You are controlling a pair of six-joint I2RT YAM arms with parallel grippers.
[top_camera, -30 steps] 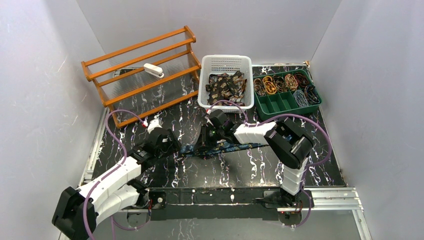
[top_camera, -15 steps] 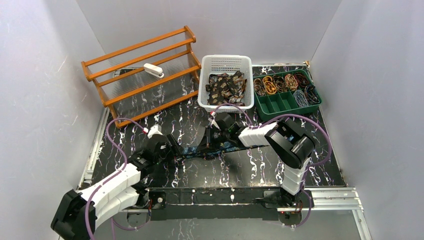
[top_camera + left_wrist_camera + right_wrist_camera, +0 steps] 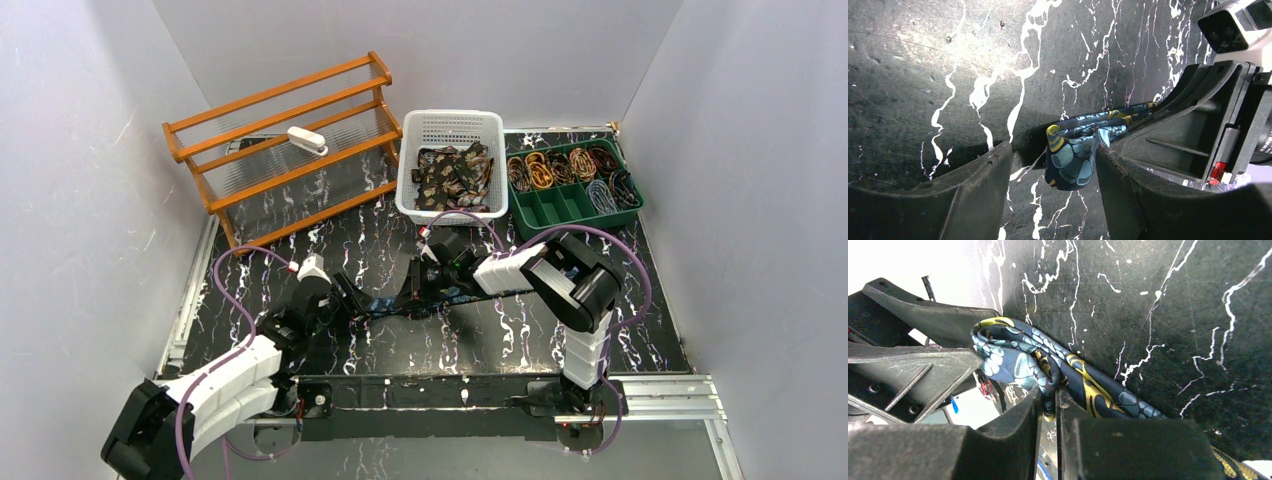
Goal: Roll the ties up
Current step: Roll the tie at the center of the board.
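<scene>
Black marbled table (image 3: 385,240), white-veined — grey walls (image 3: 420,50), blue tie (image 3: 1070,157)

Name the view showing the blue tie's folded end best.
Left wrist: the blue tie loops unobstructed between open left fingers. Right wrist has it close but partly behind shut right fingers; top external shows a sliver.

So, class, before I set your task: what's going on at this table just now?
Two robot arms are working on one blue paisley tie lying on the table. The right tool is shut on the tie near its folded end. The left tool is open, with a finger on each side of that fold. Only the end is turned over; the rest lies flat. Behind, a white basket holds loose ties and a green tray holds rolled ties.
</scene>
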